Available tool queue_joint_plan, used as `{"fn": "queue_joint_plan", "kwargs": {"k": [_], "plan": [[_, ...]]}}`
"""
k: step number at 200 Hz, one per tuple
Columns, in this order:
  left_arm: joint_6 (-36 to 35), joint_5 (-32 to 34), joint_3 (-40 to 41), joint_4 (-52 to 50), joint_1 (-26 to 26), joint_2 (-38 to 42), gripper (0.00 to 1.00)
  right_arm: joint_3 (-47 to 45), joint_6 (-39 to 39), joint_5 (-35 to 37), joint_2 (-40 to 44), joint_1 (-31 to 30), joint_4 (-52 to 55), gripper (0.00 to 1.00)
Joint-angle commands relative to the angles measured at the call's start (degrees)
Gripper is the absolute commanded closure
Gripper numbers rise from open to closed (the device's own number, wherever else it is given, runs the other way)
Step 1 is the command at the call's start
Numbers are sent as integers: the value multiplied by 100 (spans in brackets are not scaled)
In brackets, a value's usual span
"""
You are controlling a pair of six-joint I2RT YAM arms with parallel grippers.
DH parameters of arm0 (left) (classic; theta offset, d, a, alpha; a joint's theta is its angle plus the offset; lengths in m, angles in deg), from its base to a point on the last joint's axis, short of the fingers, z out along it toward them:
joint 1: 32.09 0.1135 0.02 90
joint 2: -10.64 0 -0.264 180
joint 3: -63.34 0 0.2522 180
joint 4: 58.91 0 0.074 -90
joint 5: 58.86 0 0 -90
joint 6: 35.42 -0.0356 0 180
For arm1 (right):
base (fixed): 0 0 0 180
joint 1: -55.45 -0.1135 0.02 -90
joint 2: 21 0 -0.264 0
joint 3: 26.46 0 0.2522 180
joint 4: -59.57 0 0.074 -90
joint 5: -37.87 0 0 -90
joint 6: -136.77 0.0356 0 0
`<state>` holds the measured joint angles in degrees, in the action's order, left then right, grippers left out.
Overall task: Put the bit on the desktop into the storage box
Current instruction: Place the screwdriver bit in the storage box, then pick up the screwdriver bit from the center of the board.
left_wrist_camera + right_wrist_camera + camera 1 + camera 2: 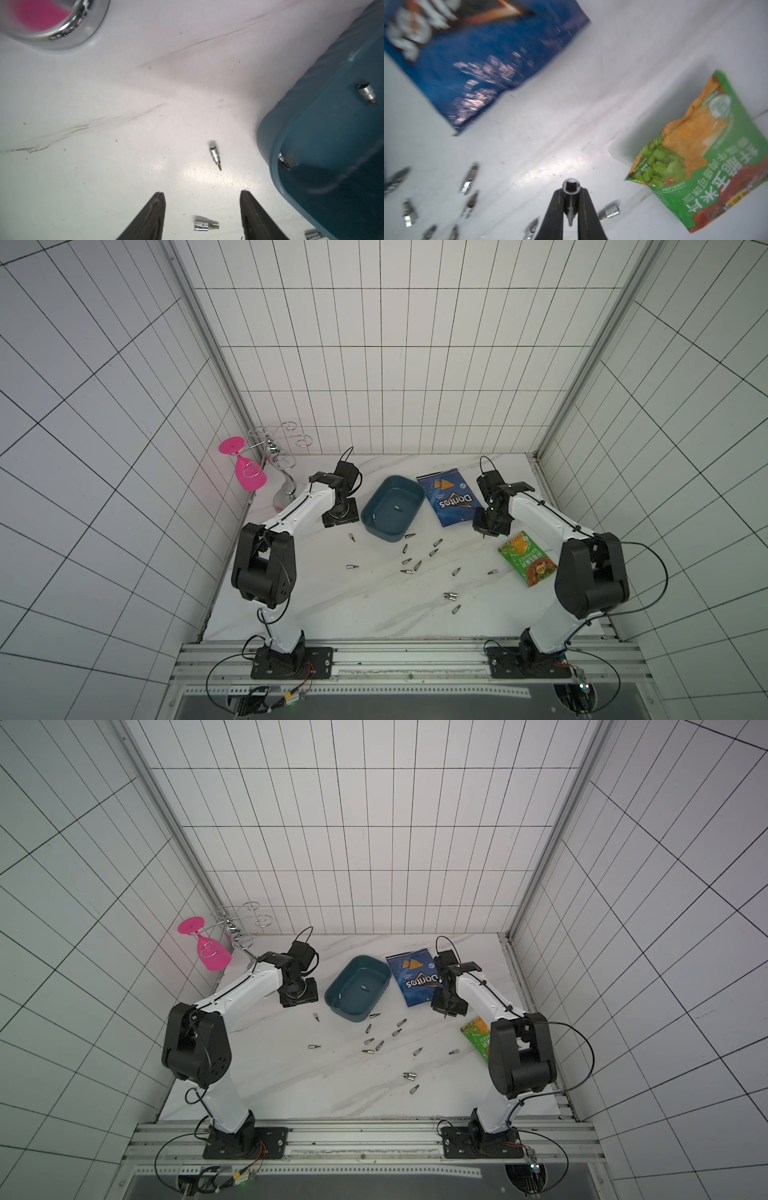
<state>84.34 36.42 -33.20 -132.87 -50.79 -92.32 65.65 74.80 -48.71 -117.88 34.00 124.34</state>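
Teal storage box [405, 494] holds two bits [397, 508] (right tool [572, 190] grips another bit [571, 186]).

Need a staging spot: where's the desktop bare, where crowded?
Bare: near strip of the white marble-veined desktop along the aluminium front rail; narrow back strip behind the dark teal plastic storage box and blue Doritos bag. Crowded: silver metal bits scattered between box and green snack packet.

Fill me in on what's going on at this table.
Scattered bits are being moved off the desktop into the storage box. The right gripper has its jaws shut on one bit, held over the desktop between the Doritos bag and the green snack bag. The left gripper hovers beside the box, jaws open and empty. Two bits lie in the box; many are loose.
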Motion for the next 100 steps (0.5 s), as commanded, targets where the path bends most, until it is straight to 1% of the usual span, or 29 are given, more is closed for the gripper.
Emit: {"fn": "queue_joint_plan", "kwargs": {"k": [1, 15, 56, 100], "plan": [[120, -117, 59, 286, 7, -124, 39, 972, -446, 24, -243, -425, 468, 100], [179, -143, 116, 382, 31, -184, 39, 1730, -720, -222, -640, -597, 564, 100], [293, -347, 139, 615, 85, -463, 39, 3928, -1325, -567, -2139, -1025, 1144, 100], [442, -496, 311, 932, 155, -600, 39, 5595, -1731, -891, -3416, -1285, 1571, 100]]}}
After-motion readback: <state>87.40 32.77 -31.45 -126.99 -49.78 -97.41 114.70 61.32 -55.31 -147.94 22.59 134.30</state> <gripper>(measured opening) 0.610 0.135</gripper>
